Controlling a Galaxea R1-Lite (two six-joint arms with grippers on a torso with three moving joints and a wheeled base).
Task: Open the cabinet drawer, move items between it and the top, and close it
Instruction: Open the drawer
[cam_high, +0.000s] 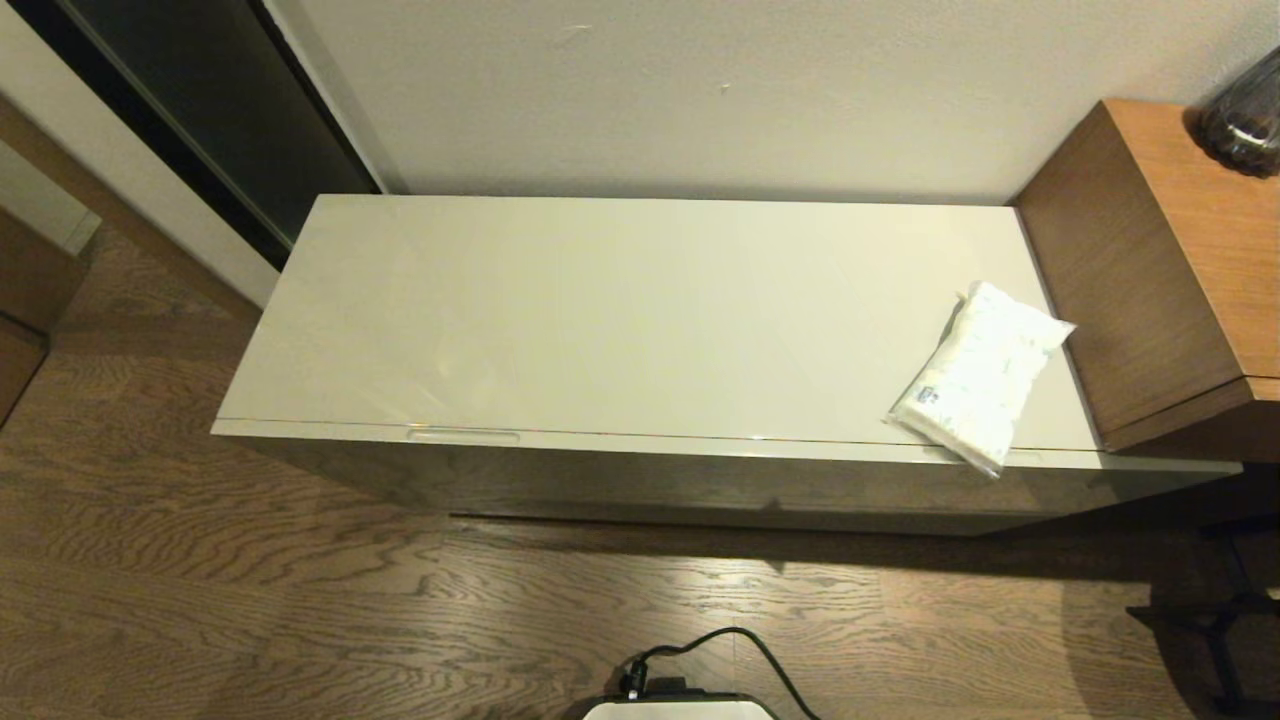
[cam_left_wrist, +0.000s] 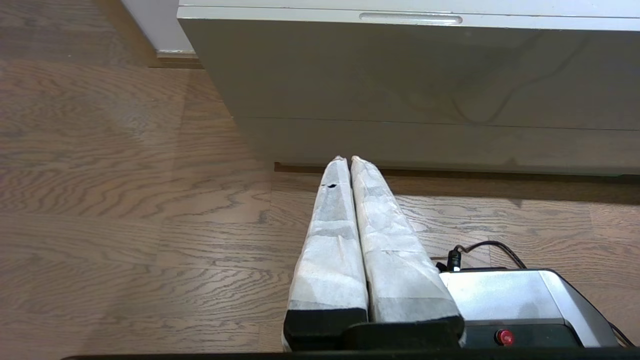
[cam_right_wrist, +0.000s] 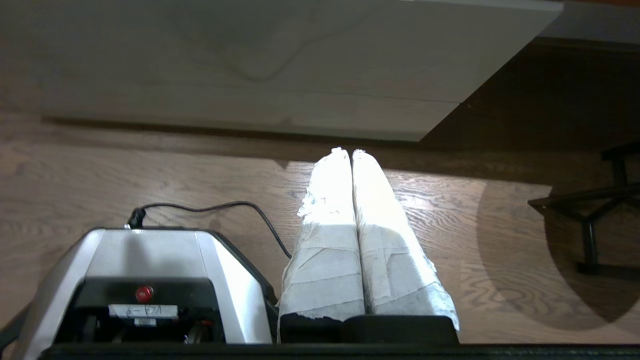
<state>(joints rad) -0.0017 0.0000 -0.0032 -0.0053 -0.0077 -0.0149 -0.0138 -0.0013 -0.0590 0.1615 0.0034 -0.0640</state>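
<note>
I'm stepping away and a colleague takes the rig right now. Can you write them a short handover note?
Left gripper: shut, empty, parked low over the floor in front of the cabinet.
Right gripper: shut, empty, low over the floor near the cabinet's right end.
Cabinet drawer: closed; one recessed slot shows along its front edge, left of centre.
Top: holds the tissue pack at its right end, one corner at the front edge. No slipper is in view.
Done: nothing visible so far.
Left: open the drawer, swap items between it and the top, close it.
</note>
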